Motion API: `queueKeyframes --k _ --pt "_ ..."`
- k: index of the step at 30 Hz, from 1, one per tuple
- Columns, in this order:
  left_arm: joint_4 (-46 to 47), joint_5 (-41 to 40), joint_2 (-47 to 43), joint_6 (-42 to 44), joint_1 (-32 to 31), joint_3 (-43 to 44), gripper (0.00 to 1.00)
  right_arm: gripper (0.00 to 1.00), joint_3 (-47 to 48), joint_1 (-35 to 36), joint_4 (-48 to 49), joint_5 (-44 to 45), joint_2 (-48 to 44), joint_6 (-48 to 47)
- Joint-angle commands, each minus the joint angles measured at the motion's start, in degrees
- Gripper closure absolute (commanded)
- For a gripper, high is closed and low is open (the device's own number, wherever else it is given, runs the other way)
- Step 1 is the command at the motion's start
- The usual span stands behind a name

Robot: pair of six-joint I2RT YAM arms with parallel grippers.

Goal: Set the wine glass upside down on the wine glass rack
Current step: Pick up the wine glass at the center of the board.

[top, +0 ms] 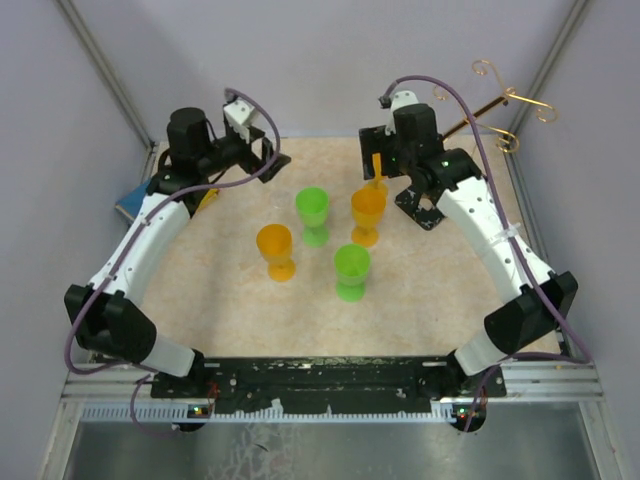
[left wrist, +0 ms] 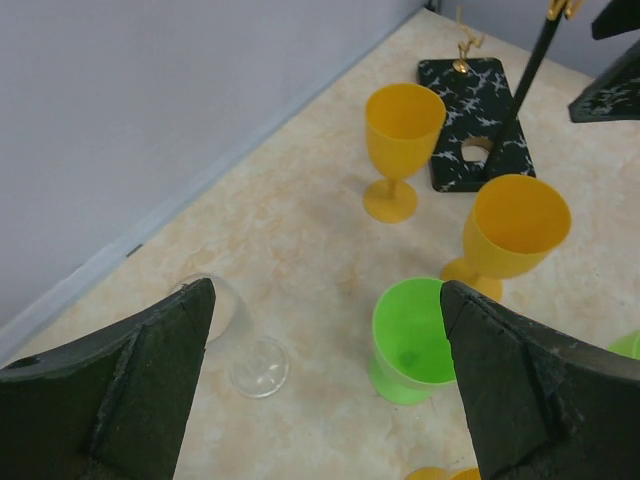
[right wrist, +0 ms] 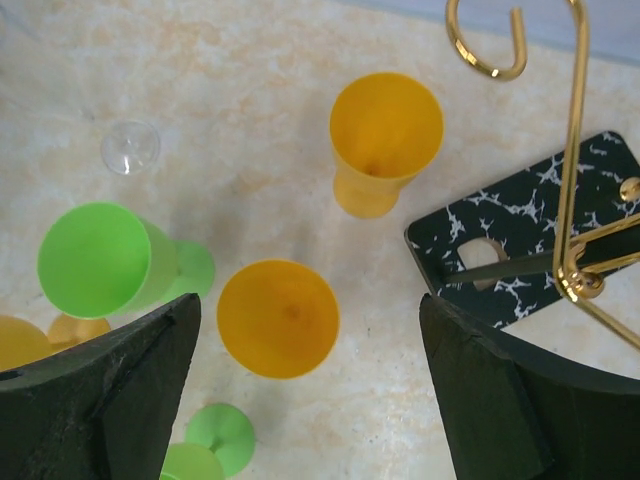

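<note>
Inventory: one wine glass rack [right wrist: 520,235], one clear wine glass [left wrist: 240,340], three orange goblets [top: 275,250] [top: 368,212], two green goblets [top: 312,215] [top: 351,272].

The wine glass stands upright on the tabletop [top: 240,310], well apart from the rack, beyond the goblets.

Left end effector [left wrist: 325,290] points nearly level toward the glass, far from the rack, jaws spread wide and empty.

Right end effector [right wrist: 310,300] hangs just beside the rack, jaws wide apart, gripping nothing.

thin gold wire rack [right wrist: 573,150]: scrolls cut off by top and right edges, upper right
clear wine glass [left wrist: 256,366]: bowl partly hidden, lower left
blue object [top: 130,201]: mostly covered, left side, unidentifiable
</note>
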Motion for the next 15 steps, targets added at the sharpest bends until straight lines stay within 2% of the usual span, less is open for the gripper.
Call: queueKeyframes --k 1,8,15 --pt "-2.6 -3.6 -1.1 3.9 -4.1 -1.9 0.00 0.11 -2.1 1.4 -0.1 0.2 -0.3 0.9" --pt "-3.5 -9.1 -0.1 4.4 -7.4 -4.0 0.00 0.14 -4.3 2.1 -1.5 3.0 2.1 3.9" --pt "-4.1 -12.8 3.8 3.9 -9.0 -3.8 0.02 0.12 -4.0 2.1 -4.1 6.1 6.2 5.9"
